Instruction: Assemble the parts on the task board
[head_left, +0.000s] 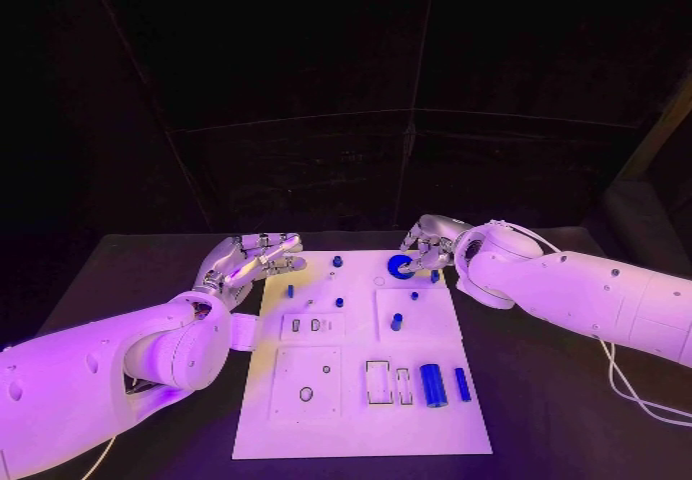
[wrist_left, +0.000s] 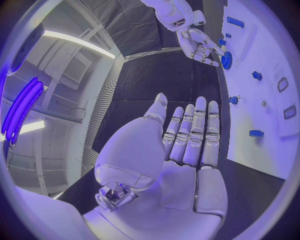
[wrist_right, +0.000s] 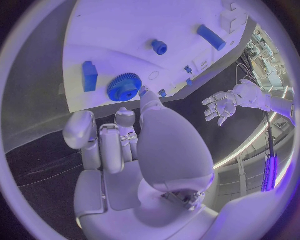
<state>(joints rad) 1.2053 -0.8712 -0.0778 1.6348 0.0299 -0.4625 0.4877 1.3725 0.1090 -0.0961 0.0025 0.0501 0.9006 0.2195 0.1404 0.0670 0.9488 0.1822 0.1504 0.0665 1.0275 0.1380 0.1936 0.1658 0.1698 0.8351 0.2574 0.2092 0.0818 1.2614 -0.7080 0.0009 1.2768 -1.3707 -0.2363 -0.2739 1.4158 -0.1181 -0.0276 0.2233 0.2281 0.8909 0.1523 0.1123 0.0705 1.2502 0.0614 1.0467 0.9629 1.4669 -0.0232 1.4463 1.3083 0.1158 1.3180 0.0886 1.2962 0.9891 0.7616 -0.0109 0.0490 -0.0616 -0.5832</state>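
Observation:
The white task board (head_left: 361, 415) lies in the middle of the black table. A blue gear (head_left: 400, 265) sits near its far edge, and my right hand (head_left: 430, 245) has its thumb at the gear's rim (wrist_right: 125, 87). A small blue block (wrist_right: 89, 76) stands just beside the gear. My left hand (head_left: 257, 258) hovers open at the board's far left corner, fingers straight (wrist_left: 187, 135) and holding nothing. Several small blue pegs (head_left: 340, 301) stand across the board's far half. A blue cylinder (head_left: 433, 385) and a blue bar (head_left: 463, 384) lie at the near right.
Empty slots and a rectangular frame (head_left: 378, 383) mark the board's near half. A white cable (head_left: 635, 395) loops on the table under my right arm. Bare black table (head_left: 562, 430) lies on both sides of the board.

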